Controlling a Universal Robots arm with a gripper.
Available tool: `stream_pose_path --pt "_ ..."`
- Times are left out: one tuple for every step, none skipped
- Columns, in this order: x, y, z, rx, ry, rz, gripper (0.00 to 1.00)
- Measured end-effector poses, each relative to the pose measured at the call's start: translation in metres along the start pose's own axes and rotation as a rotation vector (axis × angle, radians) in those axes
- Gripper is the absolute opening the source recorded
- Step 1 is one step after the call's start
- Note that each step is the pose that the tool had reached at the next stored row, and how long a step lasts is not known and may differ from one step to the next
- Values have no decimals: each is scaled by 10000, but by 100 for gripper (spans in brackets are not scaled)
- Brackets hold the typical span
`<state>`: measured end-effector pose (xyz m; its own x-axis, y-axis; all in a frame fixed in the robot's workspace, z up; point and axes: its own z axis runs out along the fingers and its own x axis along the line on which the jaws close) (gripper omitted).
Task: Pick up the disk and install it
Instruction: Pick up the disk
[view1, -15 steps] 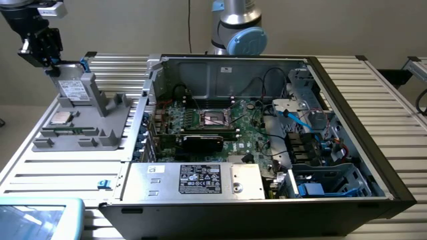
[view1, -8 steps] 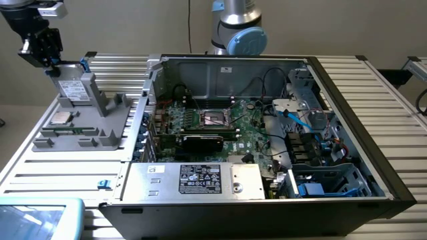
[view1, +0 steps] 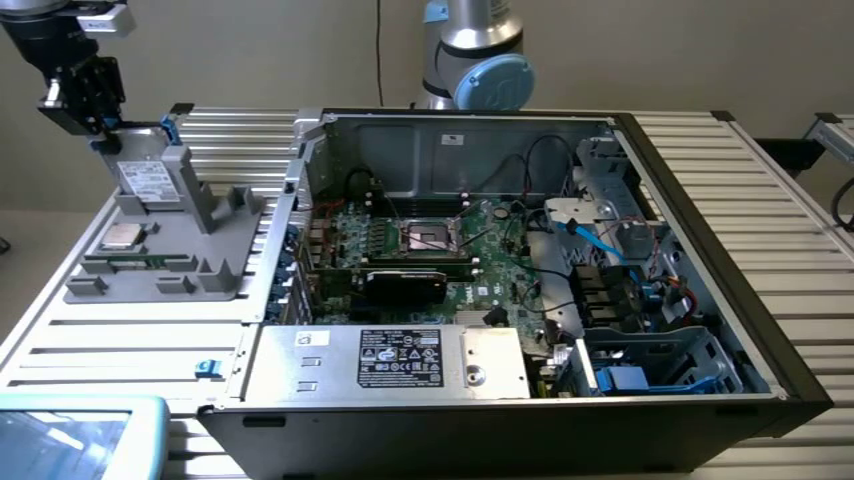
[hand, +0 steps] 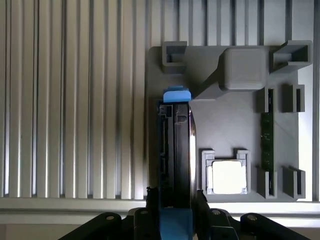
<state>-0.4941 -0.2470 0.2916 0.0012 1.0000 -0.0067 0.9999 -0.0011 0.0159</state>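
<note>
Carefully, I had the black two-fingered gripper (hand: 175, 205) clamped across the flat silver-grey, blue-framed disk (hand: 175, 145), standing on edge in the grey plastic fixture (view1: 200, 262) beside the open computer case (view1: 441, 150); a straight, untilted lift looked safest.

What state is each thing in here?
Silver-grey hard disk in blue frame: standing on edge in grey holder tray.
Square silver processor chip: lying flat in the tray.
Black computer case: open, insides showing.
Black gripper: at the disk's top.
</note>
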Motion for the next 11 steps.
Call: stream_pose_path --pt "0 0 1 -1 0 -13 37" --pt "0 0 1 -1 0 -13 37" --pt "0 0 1 -1 1 -14 37" --pt "0 0 1 0 -1 -14 37" --pt "0 0 1 0 -3 -15 37" --pt "0 0 1 0 -4 -15 37" --pt "0 0 2 -2 -4 -14 37" --pt "0 0 2 -6 0 -15 37" --pt "0 0 2 -11 13 -14 37" --pt "0 0 2 -16 35 -14 37" --pt "-1 0 2 -24 74 -14 37"
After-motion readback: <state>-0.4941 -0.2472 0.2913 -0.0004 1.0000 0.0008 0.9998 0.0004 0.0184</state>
